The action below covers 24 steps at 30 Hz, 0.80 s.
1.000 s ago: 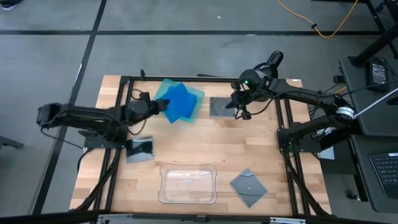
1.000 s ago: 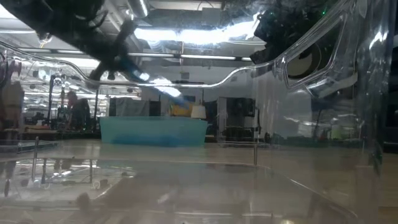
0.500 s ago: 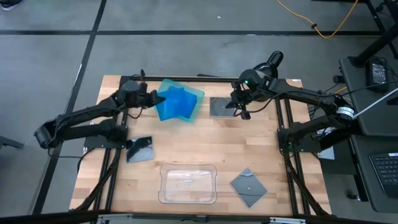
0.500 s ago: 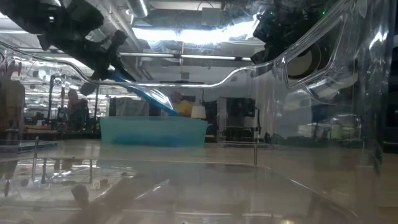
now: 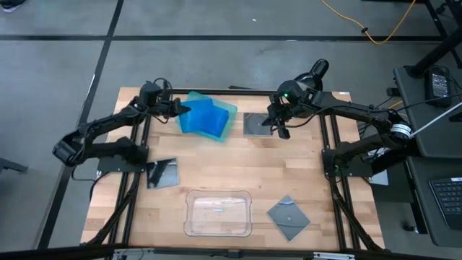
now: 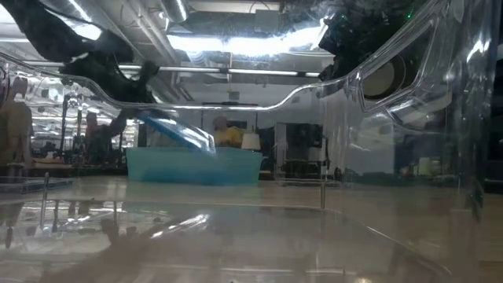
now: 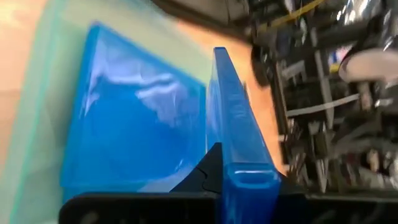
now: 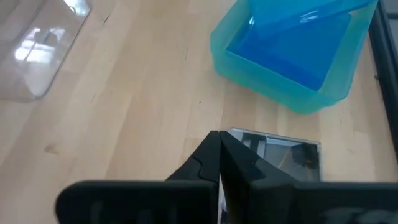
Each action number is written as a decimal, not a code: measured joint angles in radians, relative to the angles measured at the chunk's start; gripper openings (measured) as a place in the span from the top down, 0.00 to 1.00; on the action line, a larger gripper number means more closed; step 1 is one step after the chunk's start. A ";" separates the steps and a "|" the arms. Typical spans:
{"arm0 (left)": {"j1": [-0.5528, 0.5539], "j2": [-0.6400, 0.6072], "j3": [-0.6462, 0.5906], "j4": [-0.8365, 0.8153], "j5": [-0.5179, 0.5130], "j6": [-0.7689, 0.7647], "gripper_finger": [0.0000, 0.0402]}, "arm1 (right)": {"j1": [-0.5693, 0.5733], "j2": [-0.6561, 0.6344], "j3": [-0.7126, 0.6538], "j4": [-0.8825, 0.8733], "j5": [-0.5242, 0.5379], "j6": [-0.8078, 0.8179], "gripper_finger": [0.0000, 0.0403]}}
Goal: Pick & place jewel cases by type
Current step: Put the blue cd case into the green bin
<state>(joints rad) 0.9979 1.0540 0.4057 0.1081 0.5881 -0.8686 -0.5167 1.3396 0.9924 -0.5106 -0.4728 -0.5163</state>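
Left gripper (image 7: 239, 177) fingers pinch blue jewel case (image 7: 236, 124) by its edge, tilted over teal tray (image 5: 229, 114); other blue cases (image 5: 209, 123) already lie inside. Your step: placing blue. Next move, likely: lower it flat, then release.

Right gripper (image 8: 219, 163) fingers pressed together, empty, above dark grey case (image 5: 254, 124) on surface (image 5: 231, 170), well clear.
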 joint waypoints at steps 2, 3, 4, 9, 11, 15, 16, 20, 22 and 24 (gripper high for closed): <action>-0.001 0.033 0.000 0.002 0.029 0.018 0.99 | 0.000 0.000 0.000 0.000 0.000 0.018 0.98; -0.001 0.044 0.001 0.005 0.036 0.022 0.99 | 0.000 0.000 0.000 0.000 0.000 0.020 0.98; -0.001 0.053 0.002 0.007 0.042 0.025 0.99 | 0.000 0.000 0.000 0.000 0.000 0.022 0.98; -0.035 0.062 0.002 0.001 0.054 0.005 0.99 | 0.000 0.000 0.000 0.000 0.000 0.022 0.98; -0.061 0.062 0.001 0.001 0.052 -0.018 0.99 | 0.000 0.000 0.000 0.001 0.001 0.018 0.98; -0.112 0.063 0.001 0.035 -0.005 -0.059 0.99 | 0.000 0.000 0.000 0.004 0.001 0.016 0.98; -0.116 0.063 0.001 0.048 -0.030 -0.066 0.99 | 0.000 0.000 0.000 0.008 0.001 0.015 0.98; -0.117 0.063 0.001 0.060 -0.115 -0.082 0.99 | 0.000 0.000 0.000 0.029 0.002 0.014 0.98; -0.118 0.066 0.001 0.062 -0.140 -0.084 0.99 | 0.000 0.000 0.000 0.032 0.002 0.013 0.98; -0.127 0.082 0.001 0.067 -0.145 -0.089 0.99 | 0.000 0.000 0.000 0.033 0.003 0.013 0.98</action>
<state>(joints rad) 0.8714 1.1355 0.4068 0.1748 0.4426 -0.9581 -0.5168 1.3396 0.9924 -0.4777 -0.4702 -0.5034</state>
